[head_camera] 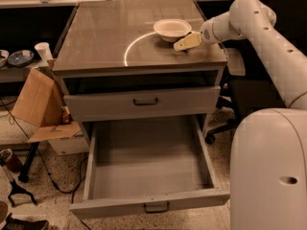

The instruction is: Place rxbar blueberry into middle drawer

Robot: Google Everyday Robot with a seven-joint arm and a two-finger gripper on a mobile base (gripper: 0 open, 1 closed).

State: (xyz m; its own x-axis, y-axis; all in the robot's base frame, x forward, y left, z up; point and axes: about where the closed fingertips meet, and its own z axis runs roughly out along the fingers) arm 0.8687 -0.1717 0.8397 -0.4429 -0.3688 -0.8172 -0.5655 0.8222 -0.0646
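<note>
Reaching over the cabinet top (110,37), the claw (184,43) sits beside the bowl (171,28), grip unclear.

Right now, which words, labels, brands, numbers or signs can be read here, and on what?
No text can be read anywhere.
Brown cardboard box beside the grey cabinet: no legible print.
White paper cup: plain.
Grey open middle drawer and closed grey drawer front above: handles only, no labels.
Tan gripper, beside the cream-white bowl on the cabinet top: no markings.

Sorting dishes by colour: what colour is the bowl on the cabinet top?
Cream-white bowl, best in the camera view; the claw is just beside it.
</note>
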